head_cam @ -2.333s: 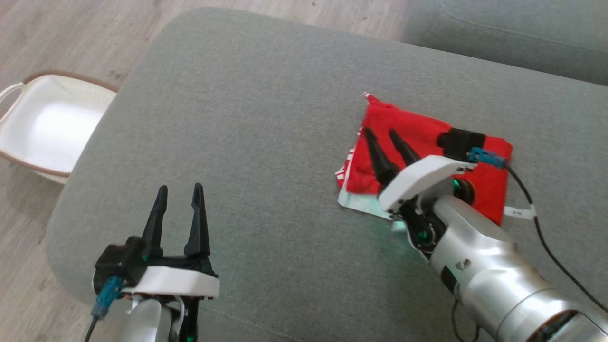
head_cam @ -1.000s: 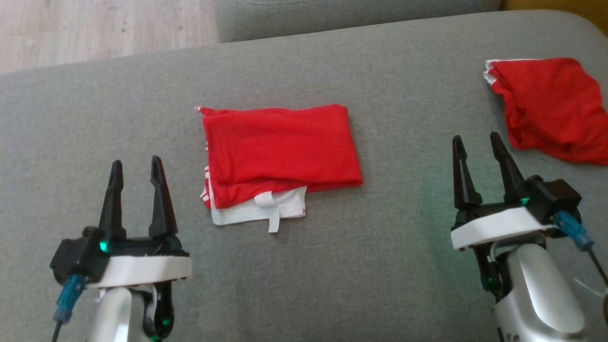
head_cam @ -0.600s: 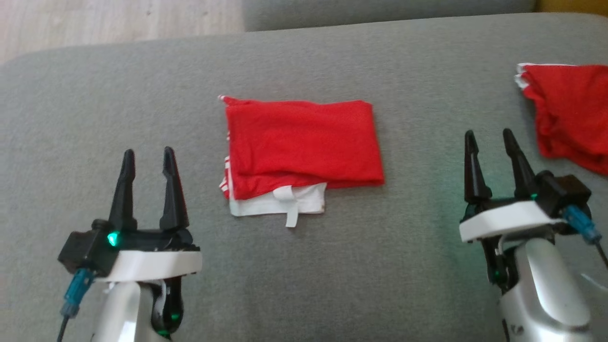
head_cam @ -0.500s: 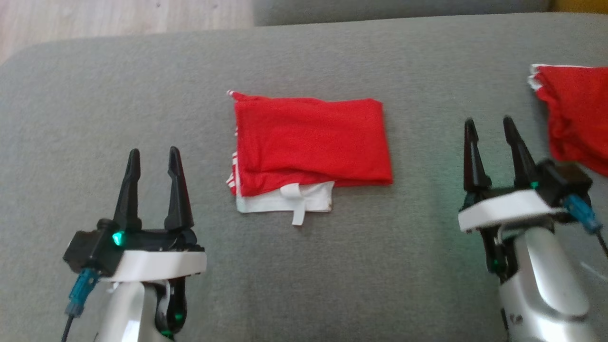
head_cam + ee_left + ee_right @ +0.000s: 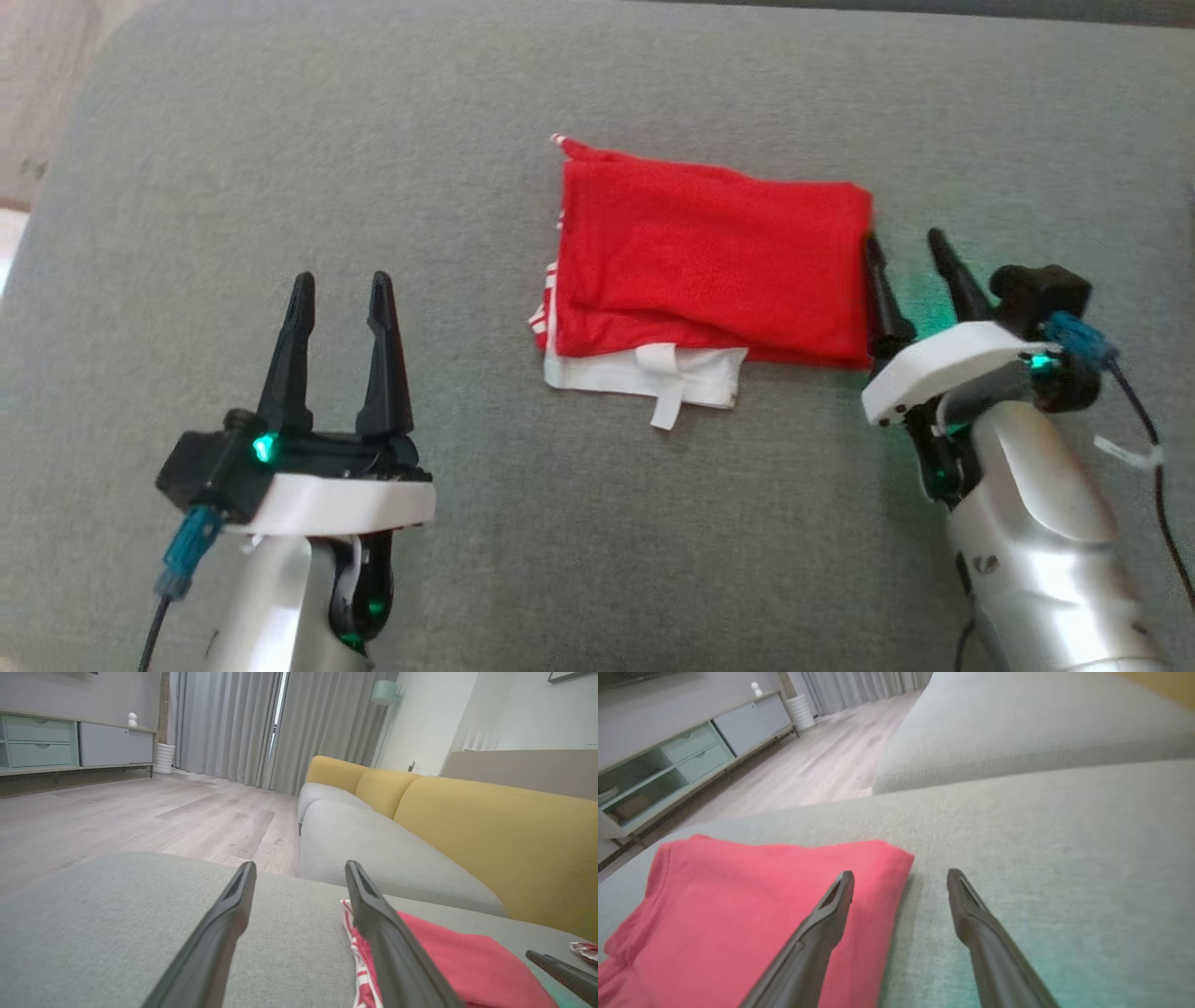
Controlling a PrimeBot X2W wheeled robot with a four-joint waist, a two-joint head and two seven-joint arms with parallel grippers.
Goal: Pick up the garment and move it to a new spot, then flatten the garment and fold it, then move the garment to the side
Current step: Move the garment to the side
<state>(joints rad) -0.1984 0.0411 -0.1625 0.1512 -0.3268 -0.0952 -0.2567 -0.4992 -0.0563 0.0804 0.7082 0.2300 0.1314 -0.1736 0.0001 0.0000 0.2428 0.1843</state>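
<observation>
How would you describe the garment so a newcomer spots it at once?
On the wide grey cushion, between the left gripper and right gripper, lies the garment, folded into a rectangle. It is bright red against the grey, with a white layer and tab at its near edge.

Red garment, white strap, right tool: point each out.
red garment point(image 5: 709, 252), head view, middle of the top red layer.
white strap point(image 5: 669, 401), head view, its lower end.
right tool point(image 5: 902, 239), head view, midway between fingertips.

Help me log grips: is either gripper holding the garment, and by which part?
Nothing is held. The left gripper is open, apart from the garment. The right gripper is open astride its right edge, not closed on it.
</observation>
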